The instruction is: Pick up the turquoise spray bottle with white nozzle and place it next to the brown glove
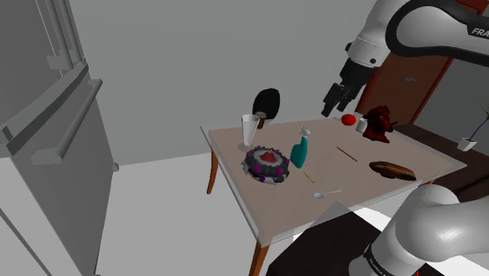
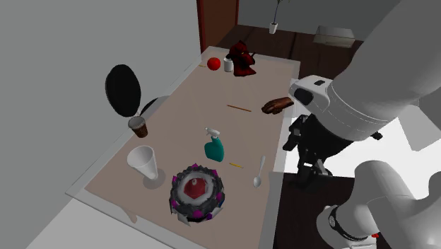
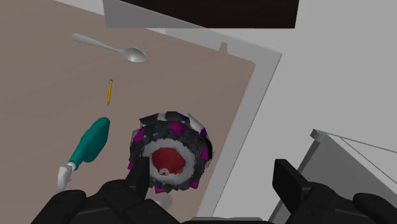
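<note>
Hovering high with black two-finger gripper (image 3: 213,184) spread wide, empty, judging the upright turquoise spray bottle with white nozzle (image 1: 300,153) in the middle of the brown table (image 1: 356,184) light, stiff, slick, best pinched across its body.

Franka arm (image 1: 419,27): glossy white rounded shells, fat tubular links, dark bands at the joints. Dark block lettering (image 1: 476,31) on the upper link, "FR" legible. Lowest link (image 1: 439,227) ends in a dark collar (image 1: 389,259) carrying small pale print. Wrist housing (image 2: 316,95) white, with small dark marks on top. Jaws all black, matte, blocky. Fingers (image 3: 287,182) flat-faced and square-tipped, set on a bulky black palm.
</note>
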